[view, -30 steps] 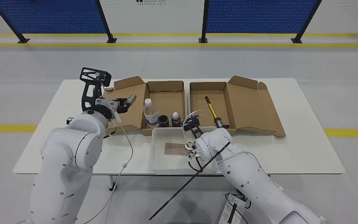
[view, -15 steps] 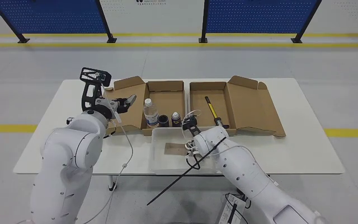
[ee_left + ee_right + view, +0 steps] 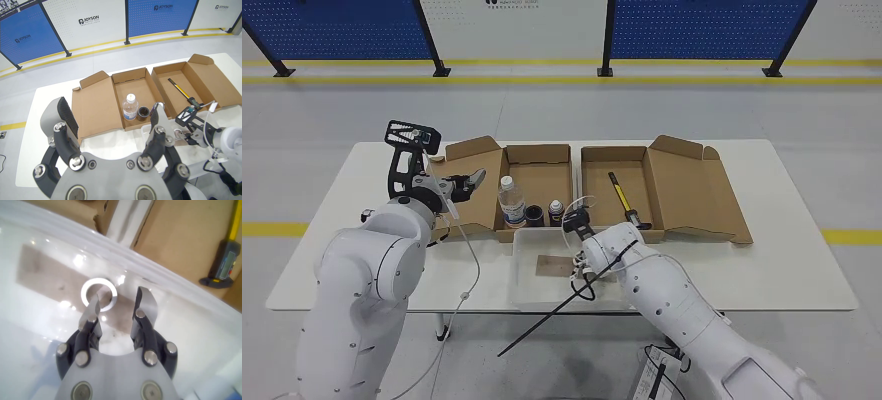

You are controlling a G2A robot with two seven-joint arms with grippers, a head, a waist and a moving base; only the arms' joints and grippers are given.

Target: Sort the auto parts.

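— On the table (image 3: 802, 270), what is biggest?
— Two open cardboard boxes side by side, the left box (image 3: 542, 175) and the right box (image 3: 682, 190). A white tray (image 3: 527, 288) sits just in front of them, below where they meet.
— What do the boxes hold?
— In the left box, a clear bottle (image 3: 510, 200), a black cylinder (image 3: 534, 214) and a small can (image 3: 556, 211) stand upright in a row along the near wall. In the right box, a yellow-and-black caliper (image 3: 624, 200) lies flat.
— And the part in the tray?
— A metal ring (image 3: 98, 281) lies flat on a brownish patch of the tray floor, near the wall that faces the boxes. The right wrist view gives it plainly. From above, the right arm covers that spot, and a black cable (image 3: 542, 330) hangs off the arm past the tray's front edge.
— The right gripper (image 3: 118, 293)?
— Low over the tray, fingers apart and holding nothing. One fingertip sits over the ring's hole and the other is outside its rim. Whether either touches the ring, I cannot tell.
— The left gripper (image 3: 110, 106)?
— Raised over the table's left side, beside the left box's flap. Its fingers are spread wide and it is empty. Its wrist view takes in both boxes and the other arm at the tray, though one of its own fingers (image 3: 157, 121) hides part of the small can.
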